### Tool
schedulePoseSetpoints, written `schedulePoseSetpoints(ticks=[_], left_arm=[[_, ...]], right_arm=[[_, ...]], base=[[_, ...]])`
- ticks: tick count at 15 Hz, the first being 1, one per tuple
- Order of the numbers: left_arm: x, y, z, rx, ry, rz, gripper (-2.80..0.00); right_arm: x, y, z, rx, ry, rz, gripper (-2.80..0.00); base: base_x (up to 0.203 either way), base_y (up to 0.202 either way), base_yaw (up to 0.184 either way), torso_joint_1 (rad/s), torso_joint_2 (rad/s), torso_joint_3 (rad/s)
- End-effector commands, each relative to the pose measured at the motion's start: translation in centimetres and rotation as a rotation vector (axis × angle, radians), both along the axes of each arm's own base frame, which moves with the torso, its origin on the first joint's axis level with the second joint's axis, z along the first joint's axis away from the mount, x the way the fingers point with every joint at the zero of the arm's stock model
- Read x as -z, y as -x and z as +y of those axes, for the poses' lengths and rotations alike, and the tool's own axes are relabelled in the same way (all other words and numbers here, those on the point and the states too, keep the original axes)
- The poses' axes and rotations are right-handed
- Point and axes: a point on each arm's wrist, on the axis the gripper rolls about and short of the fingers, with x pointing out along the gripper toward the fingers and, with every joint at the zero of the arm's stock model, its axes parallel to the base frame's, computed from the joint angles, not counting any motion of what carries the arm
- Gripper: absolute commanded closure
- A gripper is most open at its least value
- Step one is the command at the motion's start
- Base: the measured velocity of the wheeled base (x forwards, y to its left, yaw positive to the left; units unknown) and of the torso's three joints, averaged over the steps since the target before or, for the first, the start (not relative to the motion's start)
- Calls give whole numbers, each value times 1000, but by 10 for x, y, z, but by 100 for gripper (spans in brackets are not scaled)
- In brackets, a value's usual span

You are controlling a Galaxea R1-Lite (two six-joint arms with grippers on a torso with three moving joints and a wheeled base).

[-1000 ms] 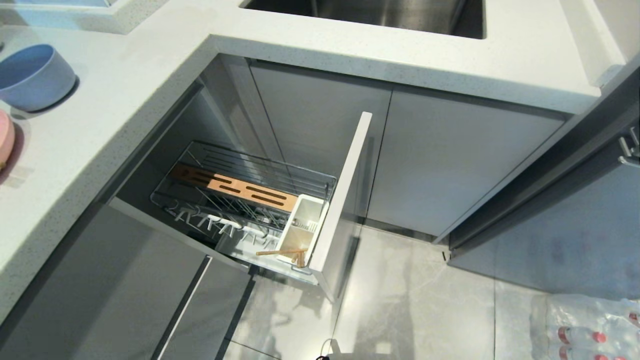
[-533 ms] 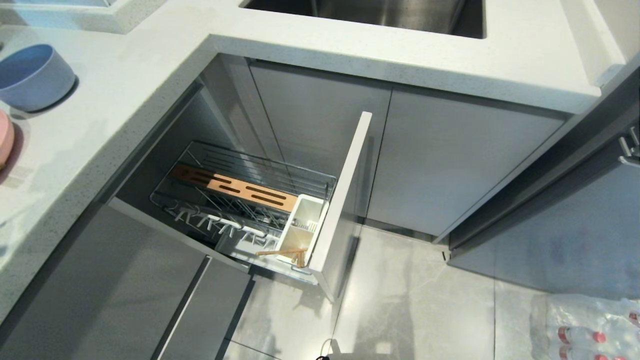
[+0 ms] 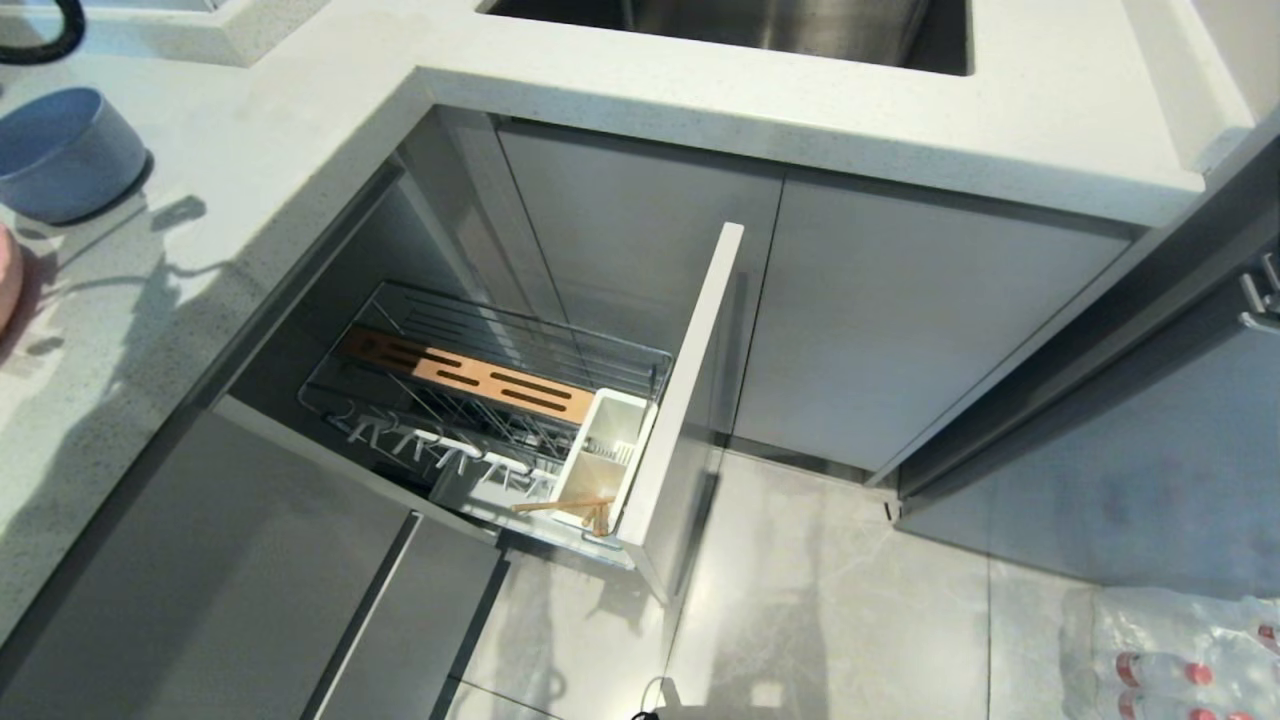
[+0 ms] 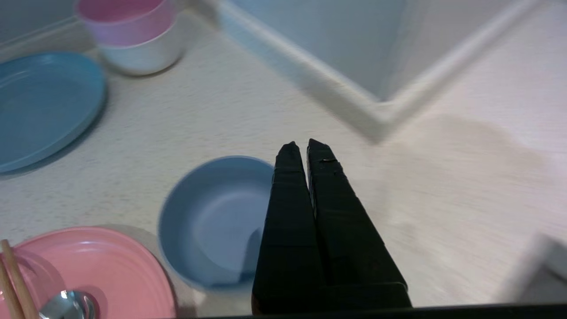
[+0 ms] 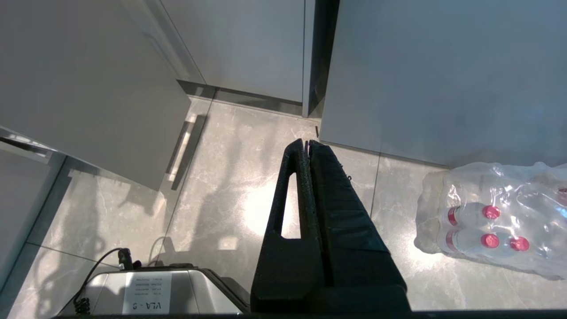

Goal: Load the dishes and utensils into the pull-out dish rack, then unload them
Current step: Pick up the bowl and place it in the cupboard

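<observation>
My left gripper (image 4: 305, 144) hangs shut and empty over the white counter, its tips beside the rim of the blue-grey bowl (image 4: 212, 221). The salmon-pink plate (image 4: 102, 274) lies next to the bowl, carrying the chopsticks (image 4: 11, 283) and the spoon (image 4: 66, 305). In the head view the bowl (image 3: 60, 150) and the plate's edge (image 3: 6, 280) sit at the far left. The pull-out dish rack (image 3: 690, 400) stands slid out below, showing its wire basket (image 3: 500, 340), wooden insert (image 3: 470, 375) and white cutlery holder (image 3: 605, 455). My right gripper (image 5: 307, 142) is parked shut above the floor.
A light blue plate (image 4: 40, 106) and stacked pink and white bowls (image 4: 137, 40) stand farther back on the counter. The sink (image 3: 750, 25) lies beyond the double-door cabinet (image 3: 850, 300). A wrapped pack of bottles (image 5: 491, 221) rests on the floor tiles.
A black cable loop has come into the head view's top left corner, and arm shadows now fall on the counter beside the bowl. The rack and dishes have not moved.
</observation>
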Motion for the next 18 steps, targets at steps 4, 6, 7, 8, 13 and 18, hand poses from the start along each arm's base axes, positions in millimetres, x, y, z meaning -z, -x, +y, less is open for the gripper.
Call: schedulePoseSetpoints(ticks=[4,6,7,8,13,18], left_arm=[[37,-66,39,-112,20,109,0],[38,-66,38,-108,26,115,0],[36,-63,37,-104,35,112,0],[32,-57,35,-96,47,95,0],[23,-30,15,-20,116,97,0],[25,-20,10,3,147,141,0]], right_arm=[[0,0,0,0,0,-1,0],[0,0,0,1,0,1,0],[0,0,0,0,0,0,0],[0,0,0,0,0,1,0],[0,0,0,0,0,0,0],[0,0,0,0,0,1,0]], base=[[0,0,0,0,0,0],[0,0,0,0,0,0],[0,0,0,0,0,0],[0,0,0,0,0,0],[0,0,0,0,0,0],[0,0,0,0,0,0]])
